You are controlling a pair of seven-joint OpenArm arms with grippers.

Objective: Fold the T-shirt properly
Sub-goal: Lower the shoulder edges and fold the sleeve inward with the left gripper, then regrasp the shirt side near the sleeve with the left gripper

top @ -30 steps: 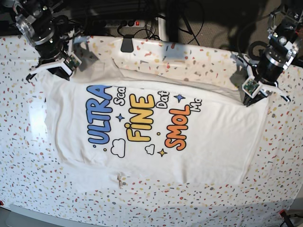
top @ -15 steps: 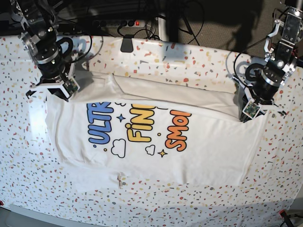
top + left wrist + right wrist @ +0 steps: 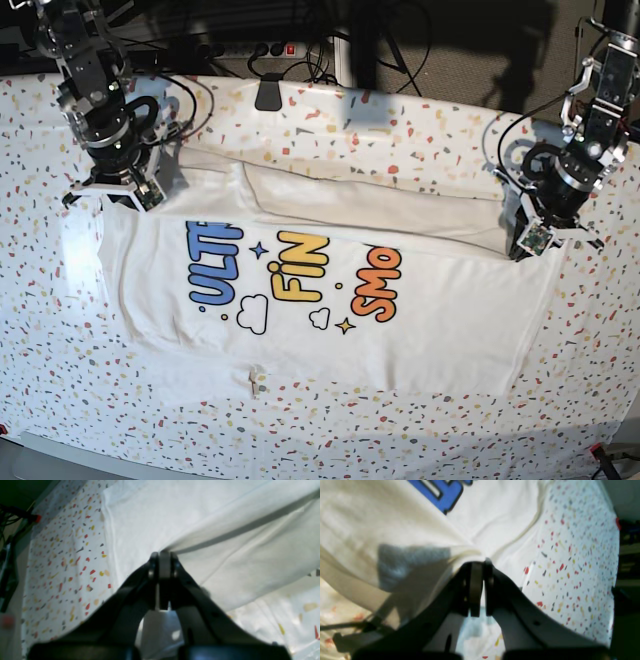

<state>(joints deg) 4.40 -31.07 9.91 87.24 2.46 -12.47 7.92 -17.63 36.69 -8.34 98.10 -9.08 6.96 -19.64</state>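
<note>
The white T-shirt (image 3: 420, 310) lies spread on the speckled tablecloth (image 3: 400, 130), print up, with blue, yellow and orange letters showing. Its far edge is folded over toward the near side and covers the top of the print. In the base view my right gripper (image 3: 112, 192) pinches the folded edge at the left end, and my left gripper (image 3: 531, 243) pinches it at the right end. The left wrist view shows my left gripper (image 3: 162, 555) shut on a ridge of the T-shirt (image 3: 200, 517). My right gripper (image 3: 478, 563) is shut on the T-shirt (image 3: 395, 530) near a blue letter.
A black clamp (image 3: 268, 95) sits at the table's far edge, with a power strip (image 3: 245, 48) and cables behind it. Bare tablecloth (image 3: 62, 555) lies outside each held corner, also in the right wrist view (image 3: 570, 555). The table's near edge runs along the bottom.
Both grippers have carried the shirt's far edge toward the near side, so the fold now hides more of the print. Both stay shut on the cloth.
</note>
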